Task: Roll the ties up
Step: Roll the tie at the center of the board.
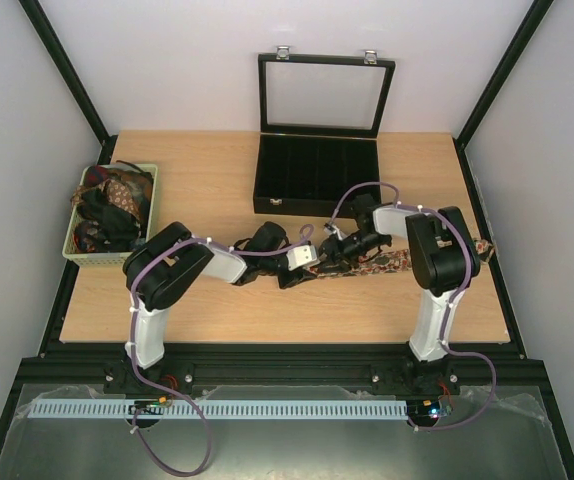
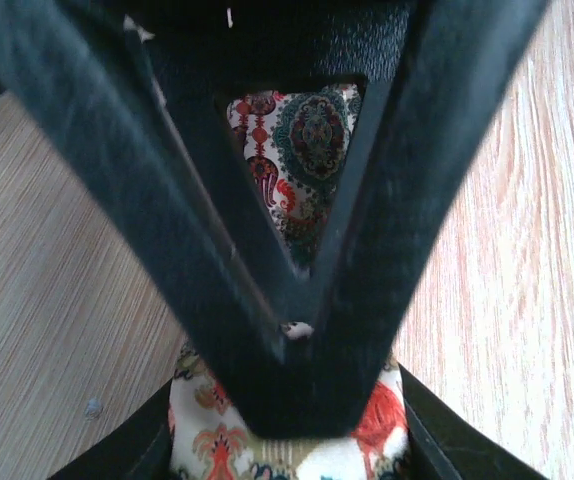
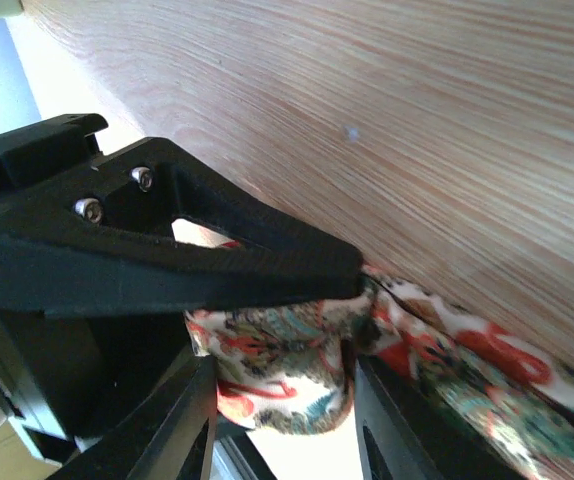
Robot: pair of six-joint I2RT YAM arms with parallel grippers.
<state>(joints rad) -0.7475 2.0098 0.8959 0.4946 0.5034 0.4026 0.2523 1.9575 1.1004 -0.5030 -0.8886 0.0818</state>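
My left gripper (image 2: 287, 458) is closed on the rolled end of the tie (image 1: 387, 264). In its wrist view the paisley roll fills the gap from one finger to the other. The right gripper (image 3: 282, 425) has its jaws part-way apart with the same roll sitting between them (whether it presses on the roll or is merely around it, I cannot tell). The two grippers meet tip to tip near the middle of the table (image 1: 217, 310), and a black finger of each crosses the other's camera view.

From the roll the tie lies flat on the wood. Its long axis runs from 9 to 3 o'clock, tilted a touch toward 2. The roll is at the 9 o'clock end, and the loose tail runs off toward 3 o'clock, showing again beyond the right arm.

At 10 o'clock a pale green basket (image 1: 95, 261) holds a tangled heap of ties (image 1: 112, 205), dark and reddish. At 12 o'clock stands a black case (image 1: 267, 205) with its glass lid (image 1: 325, 95) raised upright. The compartments are too dark for me to tell what is in them.
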